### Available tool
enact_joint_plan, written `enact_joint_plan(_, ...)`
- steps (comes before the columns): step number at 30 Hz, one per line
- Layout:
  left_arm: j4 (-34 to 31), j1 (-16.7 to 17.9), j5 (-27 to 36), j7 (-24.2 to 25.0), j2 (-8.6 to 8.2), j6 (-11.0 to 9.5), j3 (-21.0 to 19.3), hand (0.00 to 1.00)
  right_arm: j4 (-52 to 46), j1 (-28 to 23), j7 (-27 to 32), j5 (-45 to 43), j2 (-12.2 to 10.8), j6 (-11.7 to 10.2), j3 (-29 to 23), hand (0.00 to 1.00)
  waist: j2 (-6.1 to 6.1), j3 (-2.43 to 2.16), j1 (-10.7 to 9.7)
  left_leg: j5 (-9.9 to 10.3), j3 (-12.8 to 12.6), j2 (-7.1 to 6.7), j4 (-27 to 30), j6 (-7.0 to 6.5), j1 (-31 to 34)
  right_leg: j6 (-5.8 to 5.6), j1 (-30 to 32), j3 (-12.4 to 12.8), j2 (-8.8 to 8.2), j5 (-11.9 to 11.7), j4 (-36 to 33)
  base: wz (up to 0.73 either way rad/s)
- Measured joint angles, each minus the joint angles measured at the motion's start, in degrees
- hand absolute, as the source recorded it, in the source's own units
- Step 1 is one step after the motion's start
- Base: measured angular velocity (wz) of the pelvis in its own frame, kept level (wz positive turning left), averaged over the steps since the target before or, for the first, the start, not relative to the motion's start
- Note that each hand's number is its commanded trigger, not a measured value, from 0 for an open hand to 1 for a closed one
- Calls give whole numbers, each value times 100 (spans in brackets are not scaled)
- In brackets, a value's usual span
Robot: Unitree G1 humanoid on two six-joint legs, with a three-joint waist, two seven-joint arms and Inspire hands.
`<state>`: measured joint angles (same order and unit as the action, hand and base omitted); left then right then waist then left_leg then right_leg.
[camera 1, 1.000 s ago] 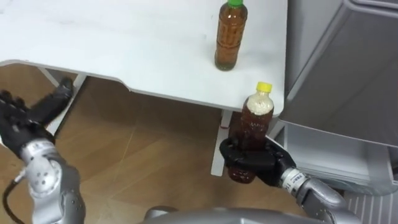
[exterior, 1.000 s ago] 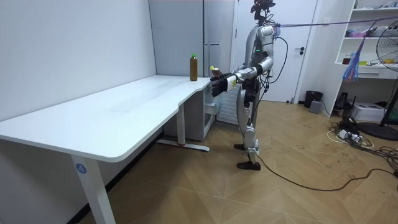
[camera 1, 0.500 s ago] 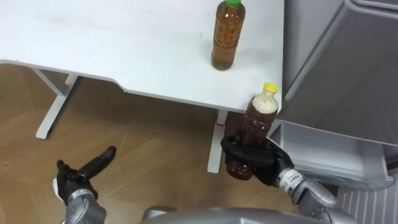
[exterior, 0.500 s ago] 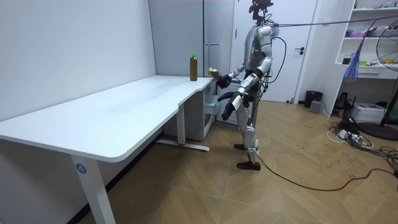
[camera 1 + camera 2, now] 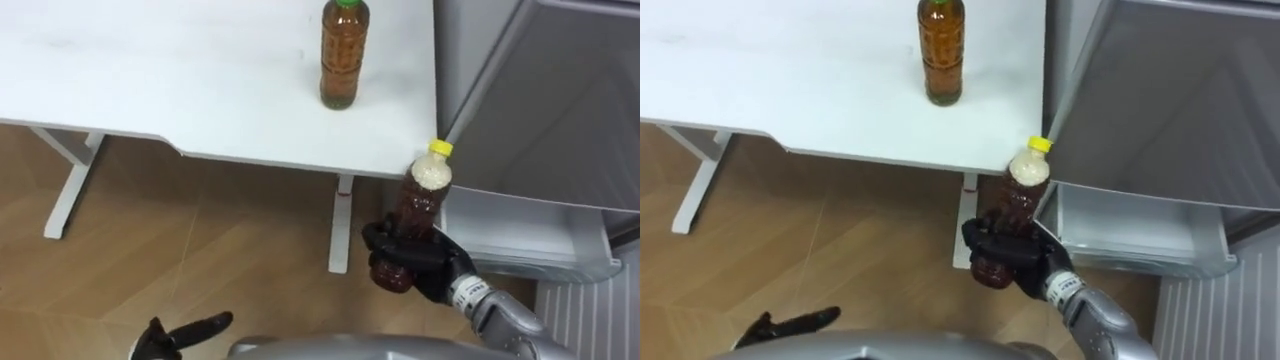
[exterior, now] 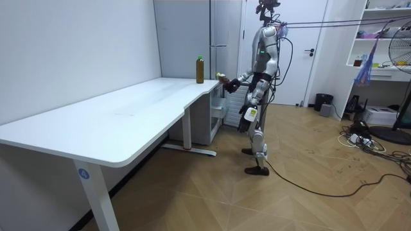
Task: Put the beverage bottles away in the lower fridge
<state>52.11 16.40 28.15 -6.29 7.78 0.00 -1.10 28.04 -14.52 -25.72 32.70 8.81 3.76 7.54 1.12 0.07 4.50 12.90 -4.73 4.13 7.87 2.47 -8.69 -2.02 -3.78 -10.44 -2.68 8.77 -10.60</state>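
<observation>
Clear plastic bottle with a yellow cap (image 5: pixel 420 195): dark brown drink in the body, a paler band at the neck, cap on. Leans a little, cap toward the fridge (image 5: pixel 560 90). Held in the air off the near right corner of the white surface (image 5: pixel 150 80), above the wooden floor (image 5: pixel 200 250), between that corner and the fridge's white lower compartment (image 5: pixel 520 235). Not resting on anything.

Gripped round its lower half by the right hand (image 5: pixel 425 268), dark fingers curled tight about the body and leaving the base in sight below. Comes in from the lower right on a grey forearm.

Farther along the surface's right edge, well apart from the held one, stands a second bottle with a green cap (image 5: pixel 340 55): upright, amber-brown drink, untouched.

Just right of that edge, the grey fridge front, and under it the white compartment standing out toward the robot.

Low at the bottom left, above the floor, the left hand (image 5: pixel 180 332): fingers stretched out fairly straight, holding nothing.

In the room view, stands upright at the far end of the surface, beside the fridge, right hand with the yellow-capped bottle raised by the surface's far corner and left hand down by the thigh.
</observation>
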Motion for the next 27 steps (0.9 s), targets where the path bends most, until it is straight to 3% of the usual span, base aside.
enact_joint_plan(4, 4, -60, -421, 207, -23, 12, 81, 0, 638, 37, 703, 350, -14, 4, -254, 100, 58, -40, -138, 0, -16, 1, 23, 0, -1, 0, 6, 33, 4, 1, -12, -2)
enact_joint_plan(11, 219, -78, -1098, 276, -27, -5, 217, 0, 1652, 143, 1589, 779, -34, -16, -445, 100, 83, -8, -303, 0, -89, 3, 37, 0, 39, 0, 83, 132, 23, 1, -21, -5)
enact_joint_plan(22, 308, -117, -1172, 304, -20, -39, 334, 0, 1712, 238, 2304, 2091, -70, -61, -425, 100, 33, 2, -329, -1, -183, 2, 75, 0, 121, -5, 176, 234, 33, -9, -13, -4)
enact_joint_plan(27, 302, -107, -1205, 303, -20, -40, 334, 0, 1713, 315, 2509, 2848, -72, -74, -425, 100, 25, 39, -312, -1, -178, 1, 76, 0, 130, -9, 184, 229, 33, -4, -3, 0)
